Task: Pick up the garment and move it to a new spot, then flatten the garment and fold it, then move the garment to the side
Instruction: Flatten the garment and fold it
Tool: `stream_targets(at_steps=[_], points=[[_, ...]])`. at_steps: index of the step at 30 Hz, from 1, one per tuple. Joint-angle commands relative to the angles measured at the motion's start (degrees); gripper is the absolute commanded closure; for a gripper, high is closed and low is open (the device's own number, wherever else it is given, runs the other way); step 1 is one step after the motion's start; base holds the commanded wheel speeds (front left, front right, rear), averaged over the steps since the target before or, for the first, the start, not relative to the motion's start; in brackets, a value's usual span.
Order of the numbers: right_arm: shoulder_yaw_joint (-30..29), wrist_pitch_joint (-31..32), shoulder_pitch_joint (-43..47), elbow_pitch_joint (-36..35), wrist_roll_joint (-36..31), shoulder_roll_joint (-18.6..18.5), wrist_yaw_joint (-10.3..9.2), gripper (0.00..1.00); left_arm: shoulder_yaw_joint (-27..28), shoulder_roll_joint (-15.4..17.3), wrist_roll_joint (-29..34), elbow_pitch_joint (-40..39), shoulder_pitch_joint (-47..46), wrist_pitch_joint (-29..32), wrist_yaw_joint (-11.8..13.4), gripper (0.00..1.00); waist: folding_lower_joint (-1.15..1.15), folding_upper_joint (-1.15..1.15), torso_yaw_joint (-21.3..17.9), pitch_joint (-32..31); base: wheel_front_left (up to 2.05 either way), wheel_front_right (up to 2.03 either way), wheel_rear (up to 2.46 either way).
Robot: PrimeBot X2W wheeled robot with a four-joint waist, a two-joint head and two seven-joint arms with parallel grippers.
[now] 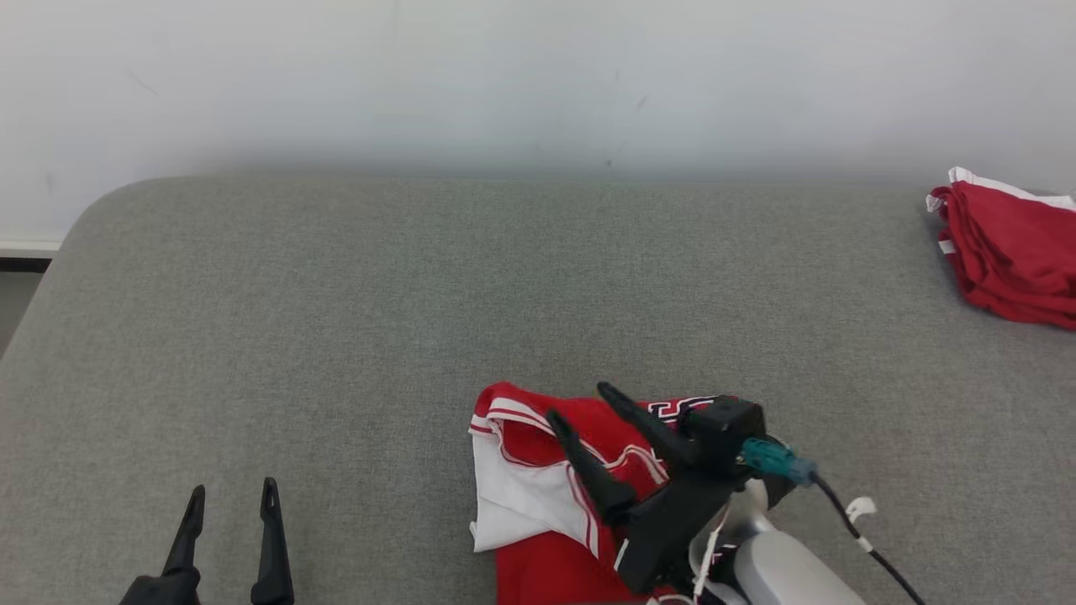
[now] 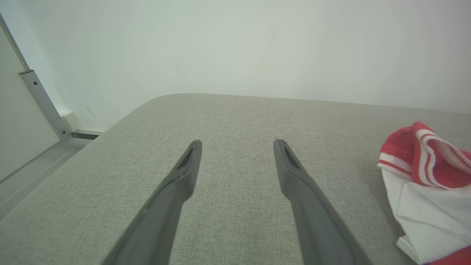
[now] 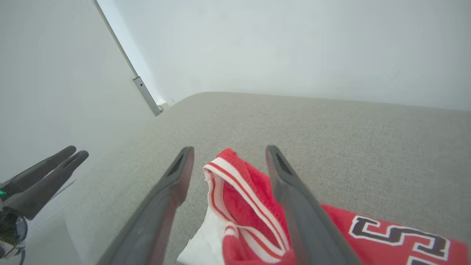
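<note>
Head view: crumpled red-and-white garment (image 1: pixel 538 487) with dark lettering.

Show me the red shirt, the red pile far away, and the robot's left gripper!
garment (image 1: pixel 538 496), head view, on its white panel.
red pile (image 1: pixel 1017 252), head view, on its top fold.
left gripper (image 1: pixel 234 489), head view, midway between its open jaws.

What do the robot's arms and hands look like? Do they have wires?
Both hands have two long, dark, pointed fingers with a narrow slot near each tip; the left hand and right hand look alike. Behind the right hand sit a boxy black wrist block, a teal plug with a thin black cable, small white ties, and a smooth pale grey forearm.
</note>
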Motion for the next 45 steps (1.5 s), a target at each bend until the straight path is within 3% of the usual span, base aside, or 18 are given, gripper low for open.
stream_targets(at_steps=[1,8,12,18,25,34,35,36,37,38,45], points=[[-1.1,-1.0,0.1,-2.5,1.1,-1.1,-0.15,0.0,0.5,-0.2,0.2,0.1,0.6,-0.2,-0.1,0.0,0.0,0.0,-0.9,-0.5,0.0,0.0,0.0],[-8.1,-0.6,4.9,-11.5,0.1,-5.4,-0.15,0.0,1.4,-0.3,0.3,-0.5,1.1,-0.2,-0.4,0.0,0.0,0.0,-2.0,-0.9,0.0,0.0,0.0],[-10.9,0.5,9.8,-15.2,0.2,-6.0,-0.15,0.0,1.7,-0.5,0.4,-0.9,1.2,-0.2,-0.4,0.0,0.0,0.0,-2.1,-0.6,0.0,0.0,0.0],[-10.7,1.5,14.8,-18.4,0.0,-4.7,-0.15,0.0,1.7,-0.7,0.8,-1.4,1.7,-0.2,-0.2,0.0,0.0,0.0,-2.0,-0.3,0.0,0.0,0.0],[-8.4,2.5,14.9,-16.4,0.3,-3.0,-0.15,0.0,1.4,-0.7,1.1,-1.0,0.7,-0.2,-0.6,0.0,0.0,0.0,-1.3,0.2,0.0,0.0,0.0],[-6.1,3.2,10.3,-7.2,2.6,-1.1,-0.15,0.0,1.2,-0.7,1.4,-0.2,-0.1,-0.2,-1.3,0.0,0.0,0.0,0.4,0.4,0.0,0.0,0.0],[-5.9,3.5,10.0,-6.0,3.4,-1.0,-0.15,0.04,1.1,-0.7,1.4,-0.2,-0.1,-0.2,-1.3,0.0,0.0,0.0,0.6,0.4,0.0,0.0,0.0],[-5.0,4.1,9.4,-5.0,3.6,-1.3,-0.15,0.43,1.1,-0.8,1.4,-0.1,0.0,-0.2,-1.3,0.0,0.0,0.0,0.8,0.4,0.0,0.0,0.0],[-4.5,4.0,9.0,-4.4,3.9,-1.4,-0.15,0.92,1.2,-0.8,1.3,0.0,0.0,-0.2,-1.4,0.0,0.0,0.0,1.0,0.3,0.0,0.0,0.0],[-4.0,3.9,8.5,-3.8,4.3,-1.4,-0.15,1.0,1.2,-0.8,1.3,0.0,0.0,-0.2,-1.4,0.0,0.0,0.0,1.1,0.3,0.0,0.0,0.0],[0.4,3.1,8.2,-3.8,7.3,-2.0,-0.15,1.0,1.7,-1.0,1.2,0.3,0.3,-0.2,-1.4,0.0,0.0,0.0,1.7,-0.1,0.0,0.0,0.0]])
